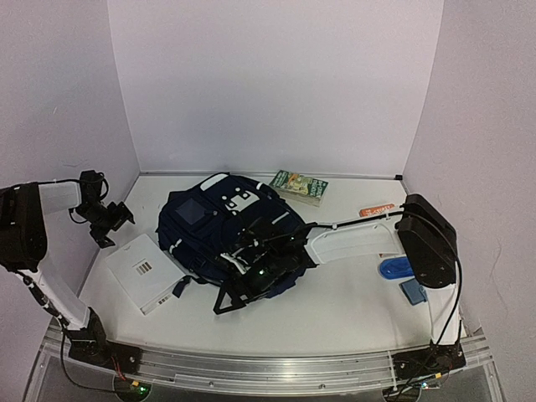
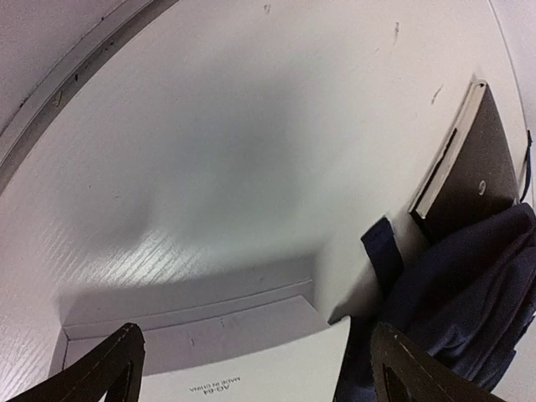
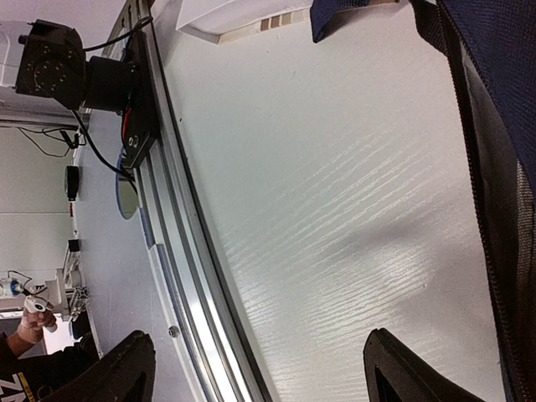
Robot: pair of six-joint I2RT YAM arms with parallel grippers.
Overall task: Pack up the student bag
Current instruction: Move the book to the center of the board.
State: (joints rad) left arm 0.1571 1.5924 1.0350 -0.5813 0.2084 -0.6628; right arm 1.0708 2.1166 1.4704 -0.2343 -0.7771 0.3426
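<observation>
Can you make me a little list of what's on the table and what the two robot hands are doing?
bag: navy backpack, lying flat in the middle
white book: white book, just left of the bag
green book: green book, behind the bag, near the back wall
pouch: blue pouch, far right, by the right arm
left hand: left gripper, open, empty, over the white book's edge
right hand: right gripper, open, empty, at the bag's near edge

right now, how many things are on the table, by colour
navy: 1, backpack
white: 1, notebook
green: 1, book
orange: 1, packet
blue: 2, pouch and small block
dark: 1, book
total: 7
</observation>
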